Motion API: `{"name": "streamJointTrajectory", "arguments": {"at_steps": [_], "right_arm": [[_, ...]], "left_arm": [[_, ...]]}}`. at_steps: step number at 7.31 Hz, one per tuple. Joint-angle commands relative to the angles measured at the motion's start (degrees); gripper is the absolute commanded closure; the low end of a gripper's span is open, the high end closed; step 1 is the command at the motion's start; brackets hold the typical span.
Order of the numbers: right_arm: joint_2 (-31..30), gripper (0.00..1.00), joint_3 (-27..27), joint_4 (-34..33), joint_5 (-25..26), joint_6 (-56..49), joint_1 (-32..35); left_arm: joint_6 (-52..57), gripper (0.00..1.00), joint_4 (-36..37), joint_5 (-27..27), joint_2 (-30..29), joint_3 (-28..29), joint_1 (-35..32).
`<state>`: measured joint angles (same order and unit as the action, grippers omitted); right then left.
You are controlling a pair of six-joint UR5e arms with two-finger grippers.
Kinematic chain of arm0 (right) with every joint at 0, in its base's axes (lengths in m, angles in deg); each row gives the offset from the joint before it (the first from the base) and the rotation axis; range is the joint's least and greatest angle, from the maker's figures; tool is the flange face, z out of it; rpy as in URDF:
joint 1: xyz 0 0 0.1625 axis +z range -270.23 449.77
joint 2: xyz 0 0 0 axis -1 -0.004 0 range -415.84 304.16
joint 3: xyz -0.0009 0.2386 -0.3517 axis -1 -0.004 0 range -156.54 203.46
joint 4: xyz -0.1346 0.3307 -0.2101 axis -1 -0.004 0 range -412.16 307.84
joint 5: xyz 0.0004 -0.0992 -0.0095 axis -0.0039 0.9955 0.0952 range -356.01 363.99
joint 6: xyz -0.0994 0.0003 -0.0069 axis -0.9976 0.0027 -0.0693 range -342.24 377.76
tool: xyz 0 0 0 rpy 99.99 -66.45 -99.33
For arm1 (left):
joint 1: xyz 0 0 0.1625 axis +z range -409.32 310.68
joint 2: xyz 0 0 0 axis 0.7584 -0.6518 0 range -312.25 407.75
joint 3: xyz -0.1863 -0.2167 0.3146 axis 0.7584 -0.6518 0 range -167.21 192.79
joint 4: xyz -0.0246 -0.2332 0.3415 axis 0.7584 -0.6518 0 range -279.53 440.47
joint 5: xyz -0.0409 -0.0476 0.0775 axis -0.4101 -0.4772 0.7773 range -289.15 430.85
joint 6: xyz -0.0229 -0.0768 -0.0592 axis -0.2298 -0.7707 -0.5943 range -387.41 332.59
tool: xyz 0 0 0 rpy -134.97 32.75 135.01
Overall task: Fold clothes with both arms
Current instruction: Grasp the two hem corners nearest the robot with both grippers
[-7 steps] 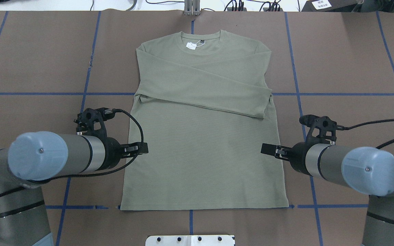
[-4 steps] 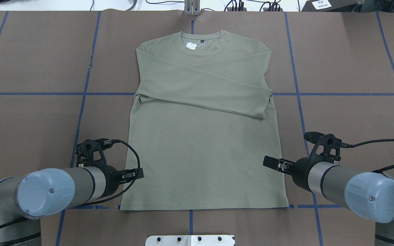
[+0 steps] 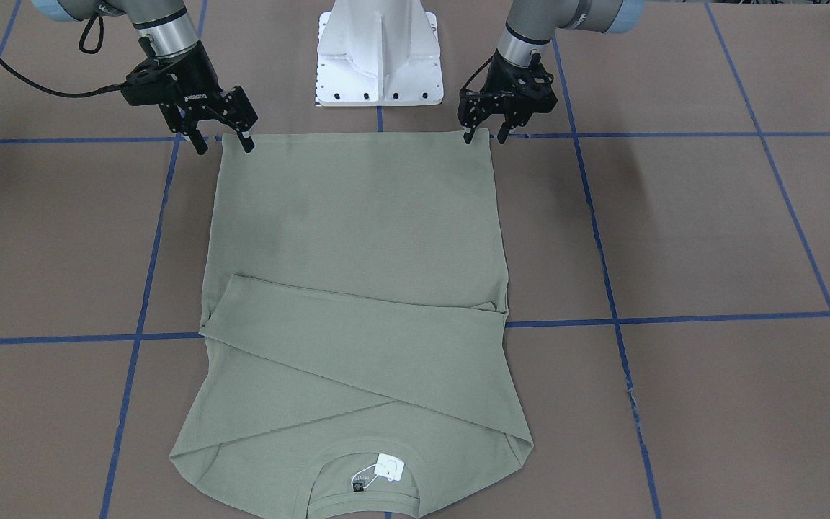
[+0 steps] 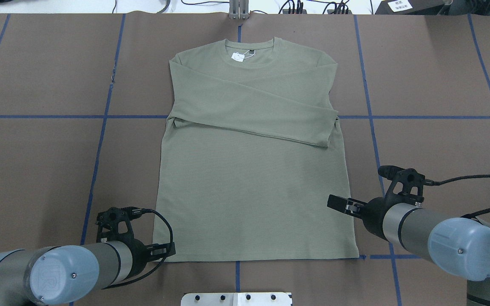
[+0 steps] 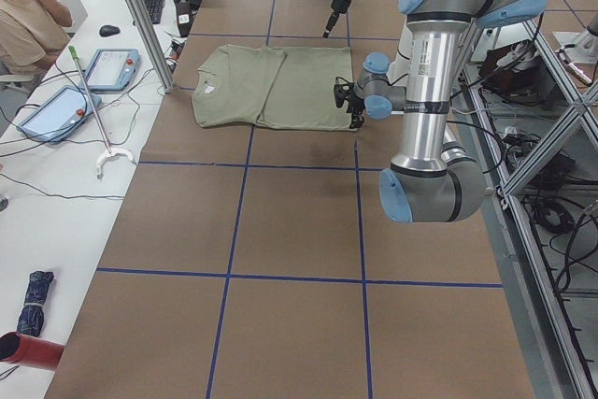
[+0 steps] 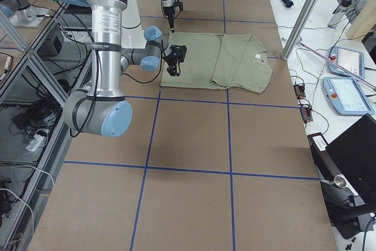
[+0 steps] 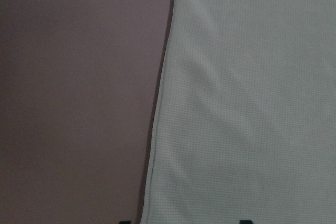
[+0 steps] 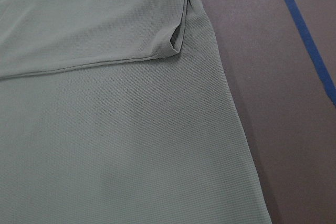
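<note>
The sage-green shirt [image 4: 253,191] lies flat on the brown table, collar away from me, both sleeves folded across the chest. Its white tag [image 4: 238,56] and black neck label [image 4: 250,52] show at the collar; no chest logo shows. My left gripper [image 4: 166,250] is open, low at the shirt's near left hem corner; in the front view [image 3: 483,137] its fingers straddle that corner. The left wrist view shows the shirt's edge [image 7: 157,129] close up. My right gripper [image 4: 334,202] is open and empty, raised over the shirt's right edge above the hem [image 3: 222,146].
The white pedestal base [image 3: 379,50] stands at the near table edge behind the hem. Blue tape lines [image 4: 100,140] grid the brown cover. A seated person [image 5: 28,16] and control tablets [image 5: 112,67] are on the white bench beyond the far edge.
My left gripper has moved back toward me along the shirt's left edge, down to the hem corner. My right gripper moved a little toward me, then held still. The shirt has not moved.
</note>
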<state>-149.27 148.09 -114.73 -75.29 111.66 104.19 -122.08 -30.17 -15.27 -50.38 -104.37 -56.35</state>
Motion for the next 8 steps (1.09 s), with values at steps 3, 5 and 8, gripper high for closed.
{"name": "streamJointTrajectory", "arguments": {"at_steps": [3,5,8], "right_arm": [[0.00,0.00,0.00,0.00,0.27,-0.03,-0.27],[0.00,0.00,0.00,0.00,0.27,-0.03,-0.36],[0.00,0.00,-0.18,0.00,0.27,-0.03,-0.44]], "left_arm": [[-3.24,0.40,0.16,1.74,0.13,1.06,1.67],[-3.33,0.51,0.16,1.74,0.04,1.06,1.67],[-3.24,1.00,0.16,1.74,0.04,0.97,1.67]]}}
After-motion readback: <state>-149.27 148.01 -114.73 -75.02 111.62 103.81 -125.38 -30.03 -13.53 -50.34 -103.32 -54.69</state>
